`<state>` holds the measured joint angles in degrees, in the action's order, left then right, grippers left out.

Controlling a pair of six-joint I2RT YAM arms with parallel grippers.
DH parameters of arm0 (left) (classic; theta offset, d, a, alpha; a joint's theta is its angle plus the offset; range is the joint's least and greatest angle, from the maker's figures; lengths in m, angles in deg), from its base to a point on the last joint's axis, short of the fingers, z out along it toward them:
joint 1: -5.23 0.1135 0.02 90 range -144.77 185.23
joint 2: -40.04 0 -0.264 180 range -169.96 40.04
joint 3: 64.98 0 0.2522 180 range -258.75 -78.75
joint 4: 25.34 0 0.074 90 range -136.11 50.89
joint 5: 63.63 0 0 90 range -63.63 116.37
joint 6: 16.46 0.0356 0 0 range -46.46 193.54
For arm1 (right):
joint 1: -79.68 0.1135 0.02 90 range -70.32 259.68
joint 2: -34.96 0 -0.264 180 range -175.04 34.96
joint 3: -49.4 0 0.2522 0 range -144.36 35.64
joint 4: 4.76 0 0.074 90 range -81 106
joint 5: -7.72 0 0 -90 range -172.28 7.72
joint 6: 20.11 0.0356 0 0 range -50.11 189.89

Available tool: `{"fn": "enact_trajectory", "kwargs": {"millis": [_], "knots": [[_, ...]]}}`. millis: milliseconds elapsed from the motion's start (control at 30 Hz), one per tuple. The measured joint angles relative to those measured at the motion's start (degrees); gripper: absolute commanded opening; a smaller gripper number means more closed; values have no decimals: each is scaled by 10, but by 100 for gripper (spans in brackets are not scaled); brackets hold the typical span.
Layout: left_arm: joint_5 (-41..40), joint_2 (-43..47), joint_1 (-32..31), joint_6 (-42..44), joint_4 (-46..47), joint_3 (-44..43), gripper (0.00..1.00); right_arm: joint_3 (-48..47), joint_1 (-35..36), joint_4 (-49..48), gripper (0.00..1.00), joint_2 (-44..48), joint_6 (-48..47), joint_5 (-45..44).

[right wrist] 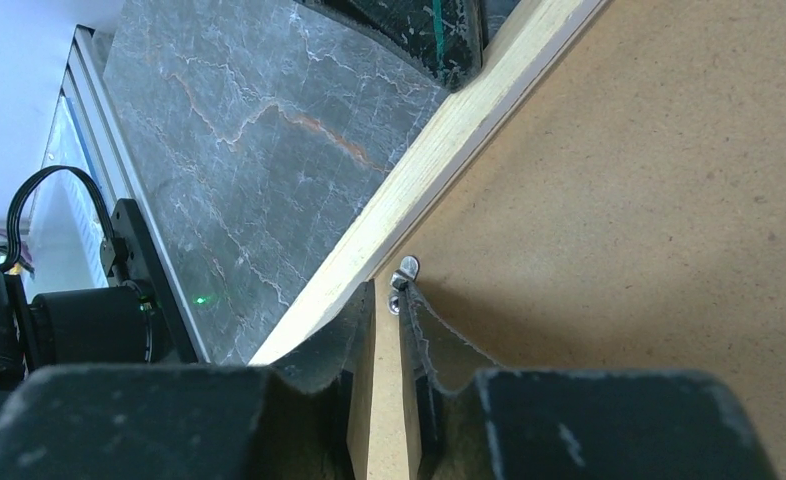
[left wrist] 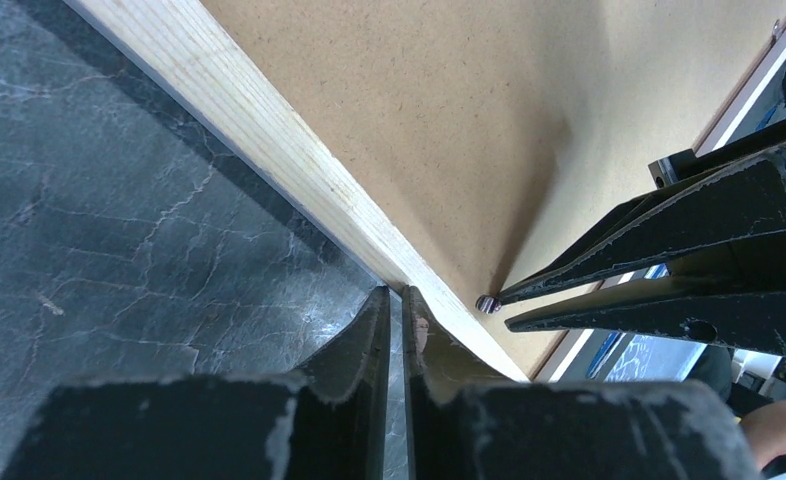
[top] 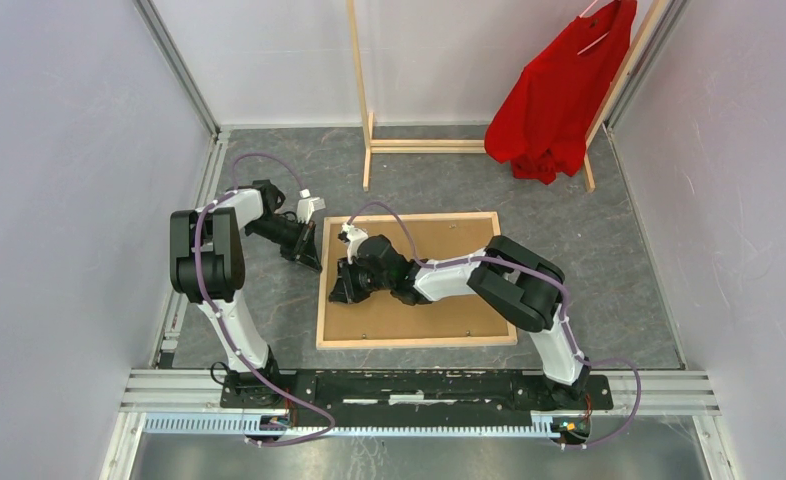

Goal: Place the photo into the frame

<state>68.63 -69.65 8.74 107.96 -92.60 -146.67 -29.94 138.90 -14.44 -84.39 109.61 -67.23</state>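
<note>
The frame (top: 419, 341) lies flat with its light-wood back up, about midway between the left and right edges of the grey marbled table (top: 609, 260) and nearer the near edge than the far one. The photo (top: 399, 320) sits inside its rails with the plain brown board side up, so the print itself is hidden.

The left gripper (top: 314, 262) is at the frame's left rail, near the middle of it, a little toward the far end. In its wrist view the fingertips (left wrist: 379, 300) rest at the outer edge of the wooden rail, drawn almost together, with only a slit between them and nothing in it.

The right gripper (top: 339, 295) reaches across the board to the same left side. Its tips come down by a small metal tab (right wrist: 404, 280) that sits on the board against the rail's inner edge. Its fingers (right wrist: 424, 330) stand a little apart and one tip touches the tab. I cannot tell whether they are nipping it.

A wooden clothes rack (top: 369, 140) stands along the table's far edge, and a red shirt (top: 559, 90) hangs near the far right corner.
</note>
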Motion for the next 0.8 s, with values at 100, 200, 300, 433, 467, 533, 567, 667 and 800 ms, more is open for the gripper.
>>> {"fn": "enact_trajectory", "kwargs": {"millis": [100, 200, 300, 433, 467, 533, 567, 667, 800], "knots": [[0, 0, 0, -1, 0, 0, 14, -2, 0, -1, 18, -2, 1, 1], [0, 0, 0, -1, 0, 0, 14, -5, 0, 0, 16, -5, 1, 4], [0, 0, 0, -2, 0, 0, 14, -9, 0, 0, 16, -9, 1, 7], [0, 0, 0, -2, 0, 0, 14, -13, 0, -2, 15, -13, 1, 11], [0, 0, 0, -2, 0, 0, 14, -14, 0, -1, 15, -13, 1, 12], [0, 0, 0, -2, 0, 0, 14, -14, 0, -1, 14, -14, 2, 13], [0, 0, 0, -2, 0, 0, 14, -15, 0, -1, 14, -14, 2, 14], [-1, 0, -1, -2, 0, 0, 14, -16, 0, 0, 14, -14, 1, 14], [-1, 0, -1, -2, 0, 0, 14, -19, -1, 7, 14, -14, 0, 14]]}}
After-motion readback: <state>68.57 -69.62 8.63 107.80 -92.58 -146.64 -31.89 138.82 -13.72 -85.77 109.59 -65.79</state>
